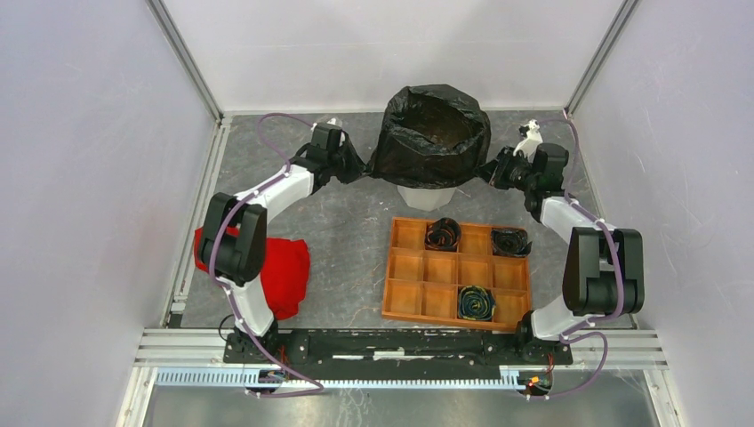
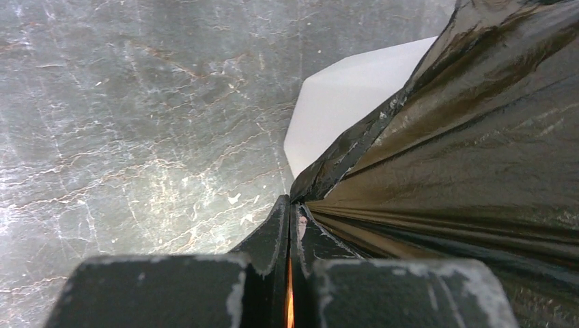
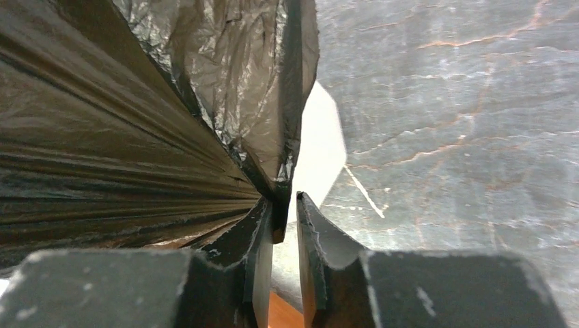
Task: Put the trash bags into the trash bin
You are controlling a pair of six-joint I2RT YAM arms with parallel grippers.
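A black trash bag (image 1: 436,133) is stretched open over the rim of the white trash bin (image 1: 425,197), whose base shows below it. My left gripper (image 1: 356,165) is at the bag's left side. In the left wrist view it (image 2: 291,203) is shut on a pleated edge of the bag (image 2: 478,137), with the bin (image 2: 341,102) behind. My right gripper (image 1: 492,171) is at the bag's right side. In the right wrist view it (image 3: 284,199) stands slightly open, a fold of the bag (image 3: 102,137) lies against its left finger, and the bin (image 3: 319,143) shows through the gap.
An orange-brown compartment tray (image 1: 405,294) sits in front of the bin, holding three rolled black bags (image 1: 442,234), (image 1: 510,242), (image 1: 476,302). A red cloth (image 1: 280,271) lies at the left near the left arm's base. Walls enclose the table.
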